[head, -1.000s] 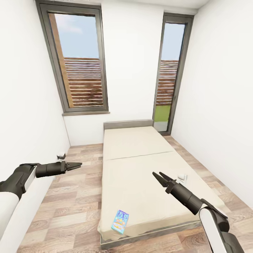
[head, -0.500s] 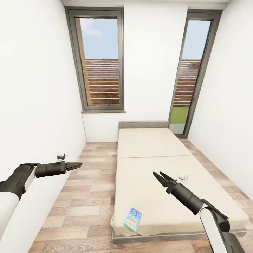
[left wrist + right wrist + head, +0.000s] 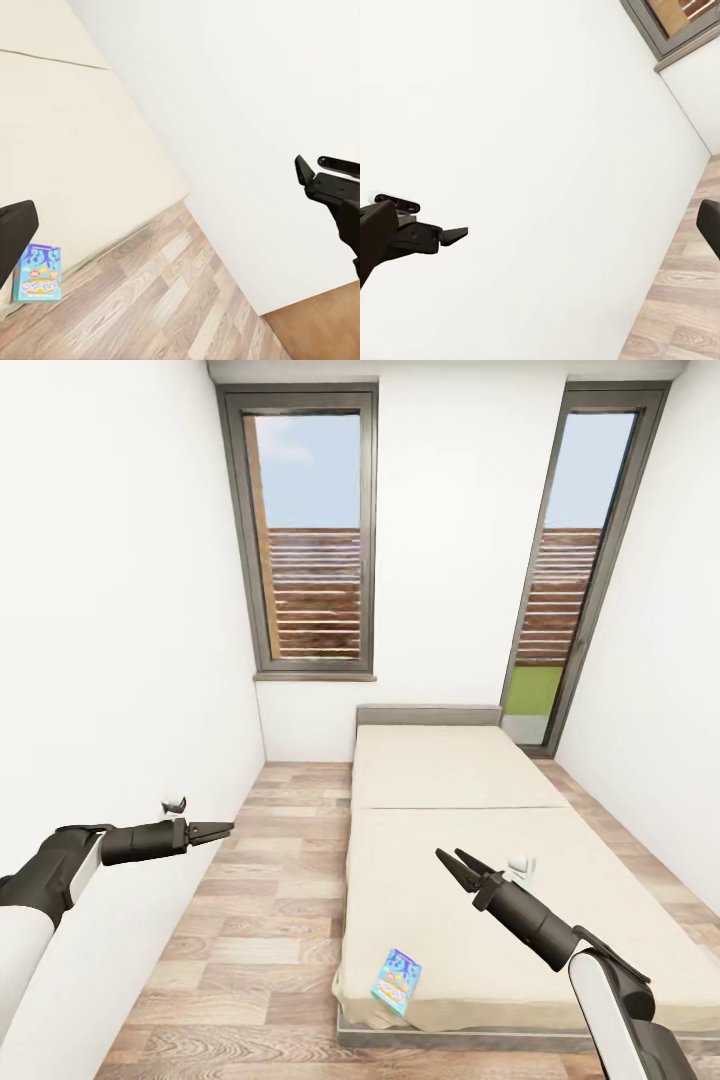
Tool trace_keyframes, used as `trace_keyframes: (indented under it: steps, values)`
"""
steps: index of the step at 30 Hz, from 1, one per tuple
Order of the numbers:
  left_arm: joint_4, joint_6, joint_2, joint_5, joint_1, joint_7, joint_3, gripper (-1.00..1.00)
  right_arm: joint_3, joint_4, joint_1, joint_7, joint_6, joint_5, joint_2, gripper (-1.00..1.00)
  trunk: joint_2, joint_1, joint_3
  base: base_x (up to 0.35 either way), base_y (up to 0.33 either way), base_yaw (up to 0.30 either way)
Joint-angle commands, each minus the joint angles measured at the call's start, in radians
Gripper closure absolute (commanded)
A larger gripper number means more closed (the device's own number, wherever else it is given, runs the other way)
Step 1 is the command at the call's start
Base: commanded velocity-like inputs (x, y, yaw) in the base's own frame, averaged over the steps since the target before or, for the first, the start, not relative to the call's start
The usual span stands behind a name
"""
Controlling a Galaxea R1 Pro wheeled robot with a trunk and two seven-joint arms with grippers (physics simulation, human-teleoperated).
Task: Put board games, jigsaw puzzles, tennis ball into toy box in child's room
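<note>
A narrow blue board game [image 3: 397, 980] lies flat at the near left corner of the bed [image 3: 450, 800]; the left wrist view has it too [image 3: 37, 274]. The small white object [image 3: 521, 863] further right, just beyond my right gripper [image 3: 452, 857], is part of my right arm. That gripper is open and empty, held above the mattress. My left gripper [image 3: 215, 828] is open and empty, over the floor close to the left wall. The table, toy box, jigsaw puzzles and tennis ball are out of view.
A strip of wood-plank floor [image 3: 270, 900] runs between the left white wall [image 3: 120, 660] and the bed. Two tall grey-framed windows [image 3: 312, 540] stand in the far wall. The small fitting [image 3: 175, 801] seen against the left wall is part of my left arm.
The whole picture has shifted, with the bed and windows now further right and more square-on, so the camera has moved. Both arms keep the same pose.
</note>
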Motion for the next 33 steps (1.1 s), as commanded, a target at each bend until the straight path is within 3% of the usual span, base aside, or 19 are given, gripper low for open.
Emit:
trace_keyframes:
  steps: [1, 28, 33]
  values:
    - [0.0, 0.011, 0.0, 0.001, -0.001, -0.002, -0.001, -1.0, -0.001, 0.0, -0.001, 0.001, 0.008, -0.007, 0.0, -1.0, -0.002, 0.001, -0.002, -0.002, 0.002, 0.005]
    - [0.0, 0.011, 0.0, 0.002, -0.001, -0.007, 0.0, -1.0, -0.001, 0.001, -0.001, -0.003, 0.009, -0.008, 0.0, -1.0, -0.002, 0.001, 0.002, -0.02, 0.006, -0.03]
    - [0.0, 0.011, 0.001, 0.0, -0.001, -0.005, 0.003, -1.0, -0.003, 0.041, -0.002, -0.013, 0.015, -0.011, -0.003, -1.0, -0.002, 0.001, 0.002, 0.0, 0.0, 0.0]
